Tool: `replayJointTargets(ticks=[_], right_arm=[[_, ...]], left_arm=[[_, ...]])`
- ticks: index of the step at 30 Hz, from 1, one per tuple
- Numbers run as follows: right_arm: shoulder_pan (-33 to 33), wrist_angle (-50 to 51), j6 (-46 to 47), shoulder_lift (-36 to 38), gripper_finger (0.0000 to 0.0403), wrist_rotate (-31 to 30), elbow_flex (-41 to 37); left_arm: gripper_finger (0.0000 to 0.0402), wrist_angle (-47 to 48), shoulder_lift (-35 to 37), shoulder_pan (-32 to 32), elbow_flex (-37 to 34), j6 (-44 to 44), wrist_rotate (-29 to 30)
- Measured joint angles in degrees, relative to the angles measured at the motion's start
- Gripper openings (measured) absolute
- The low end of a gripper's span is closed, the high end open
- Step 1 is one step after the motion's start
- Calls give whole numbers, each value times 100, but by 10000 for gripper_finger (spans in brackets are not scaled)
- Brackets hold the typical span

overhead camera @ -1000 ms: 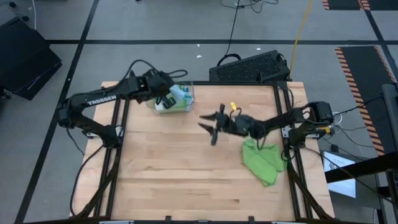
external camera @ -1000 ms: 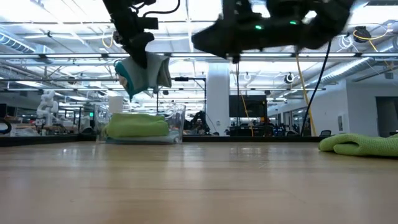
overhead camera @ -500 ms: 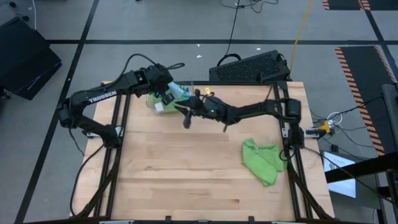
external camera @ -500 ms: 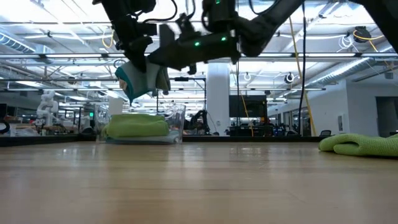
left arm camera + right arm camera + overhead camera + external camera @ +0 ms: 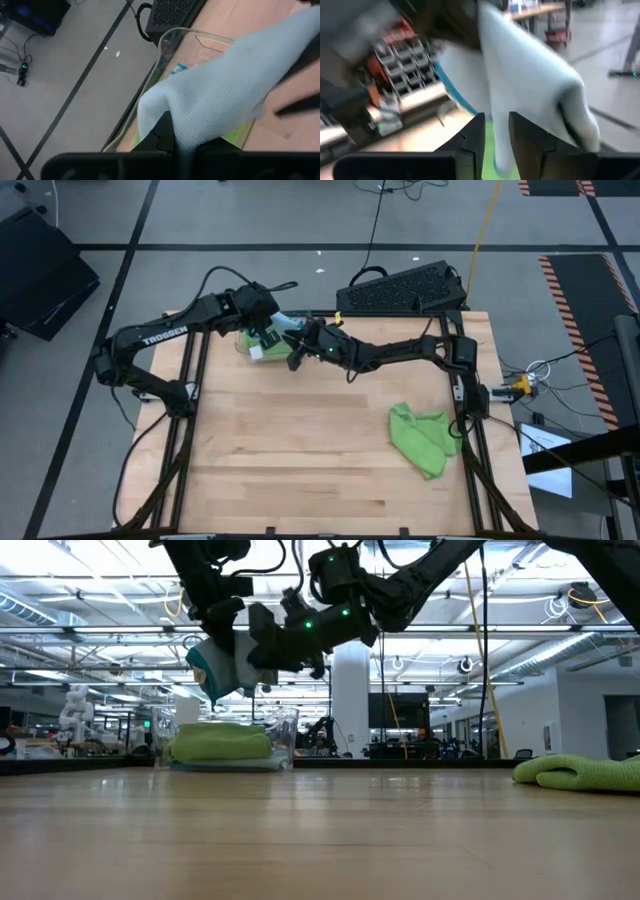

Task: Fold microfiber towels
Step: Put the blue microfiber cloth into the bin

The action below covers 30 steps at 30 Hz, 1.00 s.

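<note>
My left tool is clenched on a light blue microfiber towel, holding it in the air above the clear plastic tray near the far left corner of the table. The towel hangs in loose folds, clear of the tray. My right tool has reached across to the same spot; its fingers stand a narrow gap apart at the towel's hanging edge, and I cannot tell whether they have cloth between them. In the tray lies a folded lime green towel. A second lime green towel lies crumpled on the wood near the right edge of the table, well apart from both tools. The table is light, planked wood inside a dark metal frame. Beyond its far edge a black keyboard-like slab rests on the grey floor, with cables trailing. Across the table the room is a large hall with ceiling trusses, strip lights and a white column.
</note>
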<state>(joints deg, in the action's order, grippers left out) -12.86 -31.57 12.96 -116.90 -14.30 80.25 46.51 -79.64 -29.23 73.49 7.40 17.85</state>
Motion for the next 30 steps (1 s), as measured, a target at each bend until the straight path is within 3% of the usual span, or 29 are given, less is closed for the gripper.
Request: replayJointTargets(ticks=[4,7,15,22,26,30], right_arm=[[-85,623,93,212,81,-47,-2],[-135,1220,-43,475,81,451,-7],[-130,3230,-1390,1629,108,854,-191],[-134,1653,-1712,1932,216,1727,-1328],[-149,616,-1856,1770,292,1359,-1626],[-145,-51,-1837,1553,341,1121,-1635]], left_arm=[[14,79,0,0,0,0,-2],[10,89,-2,0,-4,-49,-9],[17,221,2,-65,-247,-150,-40],[10,221,2,-96,-310,-364,-87],[14,140,2,-96,-310,-605,-194],[10,-53,2,11,-310,-648,-243]])
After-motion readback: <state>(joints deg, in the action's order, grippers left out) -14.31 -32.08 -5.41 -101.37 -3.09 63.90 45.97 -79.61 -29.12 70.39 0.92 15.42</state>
